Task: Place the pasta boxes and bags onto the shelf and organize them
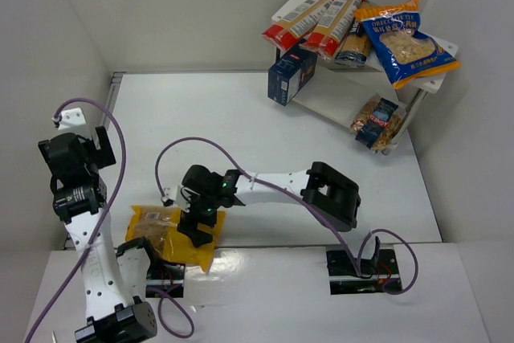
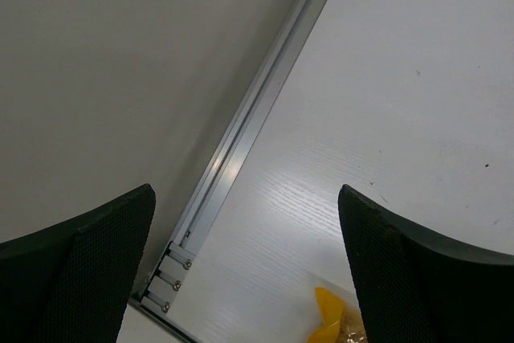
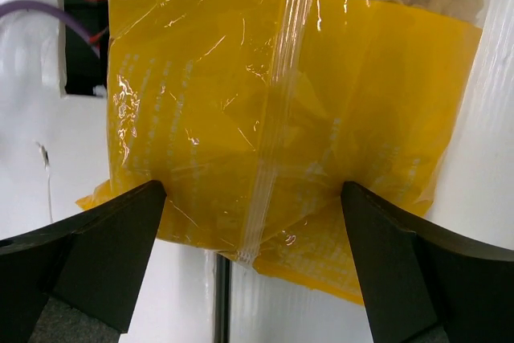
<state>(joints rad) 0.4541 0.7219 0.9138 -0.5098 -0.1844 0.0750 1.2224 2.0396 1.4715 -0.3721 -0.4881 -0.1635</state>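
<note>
A yellow bag [image 1: 154, 226] [image 3: 273, 102] with a clear pasta window lies flat on the table near the front left. My right gripper [image 1: 202, 230] [image 3: 253, 190] hangs open right over it, a finger on each side of its sealed end. My left gripper [image 1: 84, 150] [image 2: 245, 190] is raised at the left, open and empty, with only a corner of the yellow bag [image 2: 329, 319] below it. The shelf [image 1: 329, 98] stands at the back right. Its top holds two red-and-cream boxes [image 1: 299, 18] [image 1: 336, 20] and a blue-and-orange bag [image 1: 401, 38]. A dark blue box [image 1: 291, 74] and a small clear bag [image 1: 379, 120] are on the lower board.
White walls close in the table on the left, back and right. A metal rail [image 2: 241, 150] runs along the table's left edge. Purple cables [image 1: 173, 150] loop over the table around both arms. A seam [image 3: 222, 295] crosses the table under the yellow bag's end.
</note>
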